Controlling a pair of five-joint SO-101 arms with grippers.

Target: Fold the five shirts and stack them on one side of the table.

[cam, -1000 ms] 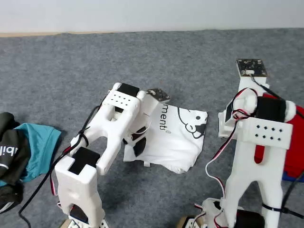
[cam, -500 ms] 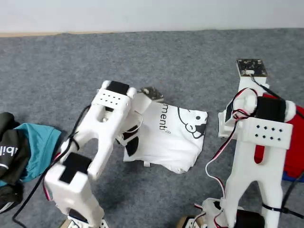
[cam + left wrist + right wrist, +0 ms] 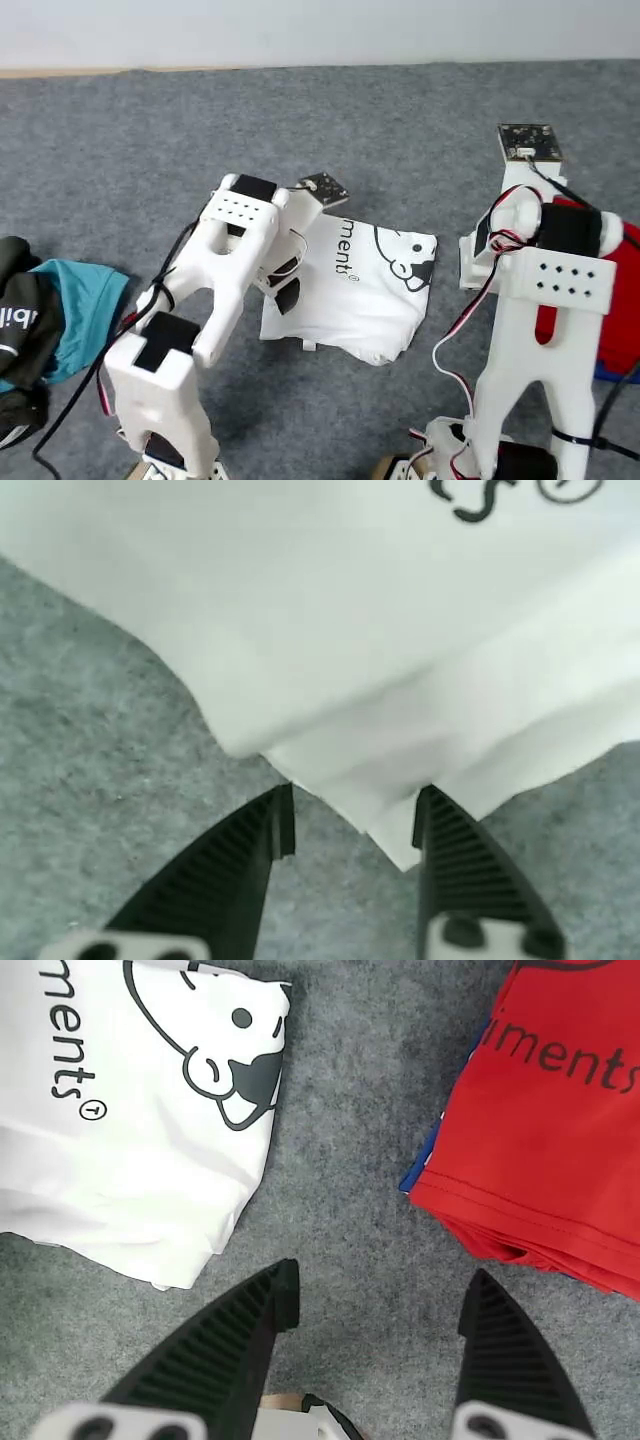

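Bench (image 3: 350, 1110) grey, my left claw (image 3: 354, 810) spread over white shirt (image 3: 330, 630) corner, maybe touching, my right claw (image 3: 384, 1280) spread between it and red shirt (image 3: 560, 1140)

The table (image 3: 420, 130) has a grey, felt-like covering, matt and coarse with a speckled nap. The white shirt (image 3: 370, 290) is smooth, matt cloth with flat black print. The red shirt (image 3: 560, 1130) is like cloth with a stitched hem. The teal shirt (image 3: 85, 300) and black shirt (image 3: 15, 350) look soft and matt too. The left arm (image 3: 215, 280) and right arm (image 3: 550, 340) are white plastic with a dull sheen. The left gripper (image 3: 355, 805) and right gripper (image 3: 385, 1280) are black plastic, ribbed on the inner faces.
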